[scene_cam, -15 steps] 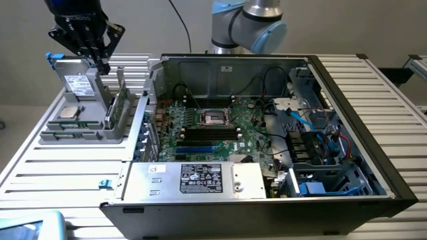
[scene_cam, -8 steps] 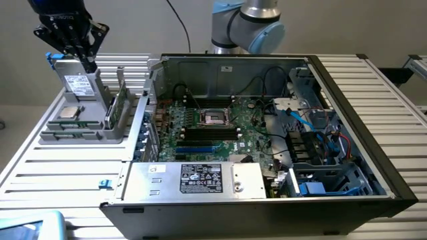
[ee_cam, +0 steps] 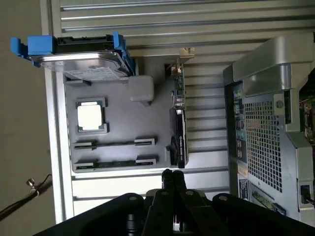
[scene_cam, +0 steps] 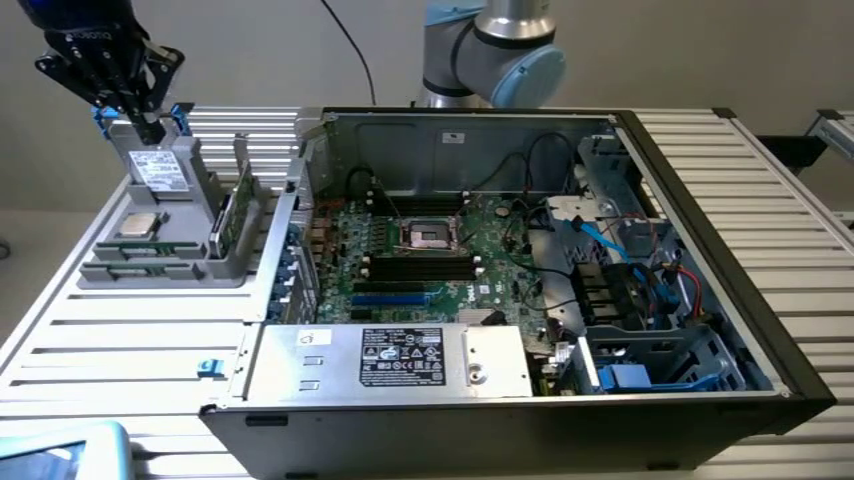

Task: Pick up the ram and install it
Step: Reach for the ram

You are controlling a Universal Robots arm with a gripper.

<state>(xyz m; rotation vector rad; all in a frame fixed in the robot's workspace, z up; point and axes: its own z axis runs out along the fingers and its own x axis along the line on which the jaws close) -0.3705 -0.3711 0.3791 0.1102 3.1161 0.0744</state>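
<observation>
The arm point(scene_cam: 487, 45) rises behind the computer case point(scene_cam: 694, 190) at 12 o'clock in the exterior view and reaches over to 10 o'clock. There its wrist points down, with the jaws high over the tray, off to the side of the grey drive point(scene_cam: 163, 168). The wrist view shows the jaws pressed together and holding nothing.

That view also looks down on the grey tray point(ee_cam: 123, 110). The drive sits in blue brackets at one end, and the square processor chip point(ee_cam: 91, 117) lies in its pocket. The ram point(ee_cam: 115, 162) stands on edge in the slot farthest from the drive, with a darker strip in the slot beside it. A green card point(ee_cam: 179, 142) stands on edge along the tray's side toward the case.

The exterior view adds the open case on the table point(scene_cam: 120, 340), at 3 o'clock from the tray. Inside it, the motherboard point(scene_cam: 400, 290) carries its black slots point(scene_cam: 424, 266), well apart from the ram.
</observation>
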